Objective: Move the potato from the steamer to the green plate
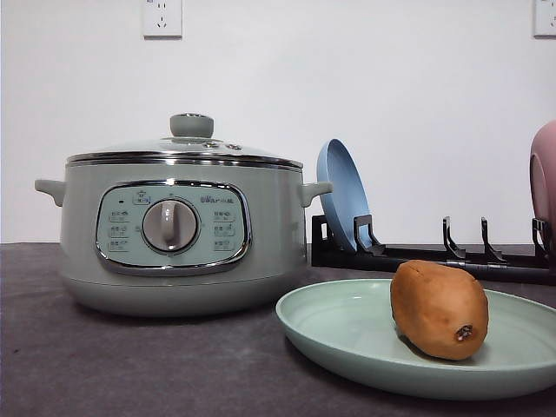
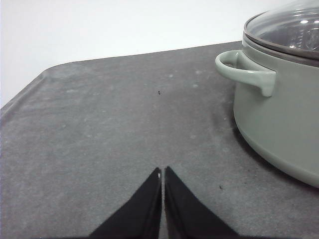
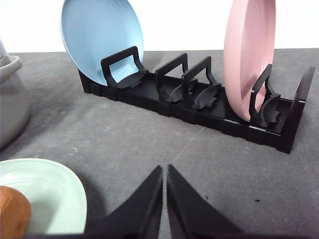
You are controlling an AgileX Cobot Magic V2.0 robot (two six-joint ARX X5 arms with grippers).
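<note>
Potato (image 1: 439,309): lies on the green plate (image 1: 347,330), long axis near-far; job looks done.
Right claw (image 3: 164,172): pressed together, empty, nearer the potato.
Left claw (image 2: 163,174): pressed together beside the steamer (image 2: 279,114).

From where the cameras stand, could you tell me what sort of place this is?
Probably a staged kitchen-style test bench, not a real kitchen: a steamer and a black dish rack with plates sit on a bare dark grey table against a plain white wall with sockets.
</note>
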